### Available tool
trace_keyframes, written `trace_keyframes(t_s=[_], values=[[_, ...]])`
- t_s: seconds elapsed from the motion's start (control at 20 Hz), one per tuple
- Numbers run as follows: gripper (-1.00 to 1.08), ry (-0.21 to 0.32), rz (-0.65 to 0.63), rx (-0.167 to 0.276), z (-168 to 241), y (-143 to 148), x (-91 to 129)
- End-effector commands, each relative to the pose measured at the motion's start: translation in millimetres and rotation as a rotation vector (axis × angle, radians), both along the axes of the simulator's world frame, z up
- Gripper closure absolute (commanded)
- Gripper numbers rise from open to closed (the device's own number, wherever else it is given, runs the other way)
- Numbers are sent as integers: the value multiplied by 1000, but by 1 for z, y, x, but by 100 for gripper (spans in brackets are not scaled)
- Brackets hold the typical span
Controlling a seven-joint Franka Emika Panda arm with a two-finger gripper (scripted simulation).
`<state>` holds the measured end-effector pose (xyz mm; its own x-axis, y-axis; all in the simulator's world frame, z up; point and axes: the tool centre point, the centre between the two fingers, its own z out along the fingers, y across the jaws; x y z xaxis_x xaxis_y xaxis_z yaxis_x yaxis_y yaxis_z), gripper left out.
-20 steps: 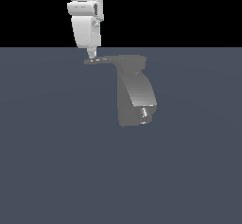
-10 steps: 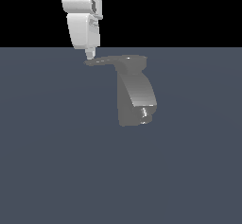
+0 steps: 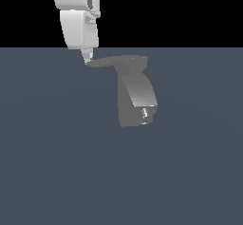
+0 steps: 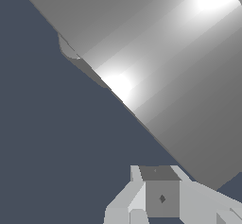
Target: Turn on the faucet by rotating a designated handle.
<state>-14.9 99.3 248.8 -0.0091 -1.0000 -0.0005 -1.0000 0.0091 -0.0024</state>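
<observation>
The grey faucet (image 3: 136,98) stands in the middle of the exterior view, with its round spout opening (image 3: 146,115) at the lower end. The thin handle (image 3: 107,62) sticks out from the top cap towards the exterior view's left. My gripper (image 3: 88,58) comes down from above. Its narrow tip looks shut and touches the handle's far end, holding nothing. In the wrist view a big shiny grey surface of the faucet (image 4: 165,53) fills most of the picture, just beyond my gripper (image 4: 160,202).
A flat dark blue-grey floor (image 3: 57,162) lies all around the faucet. The white arm (image 3: 78,24) stands above the handle's end against a black background.
The arm's white hand has shifted a little towards the exterior view's left. The tip stays at the handle's end. The handle and top cap have turned only slightly.
</observation>
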Motion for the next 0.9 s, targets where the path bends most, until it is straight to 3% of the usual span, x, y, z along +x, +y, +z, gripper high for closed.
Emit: trace_keyframes(t_s=[0.0,0.85], values=[[108,0,0,0,0,0,0],[108,1,0,0,0,-35,-44]])
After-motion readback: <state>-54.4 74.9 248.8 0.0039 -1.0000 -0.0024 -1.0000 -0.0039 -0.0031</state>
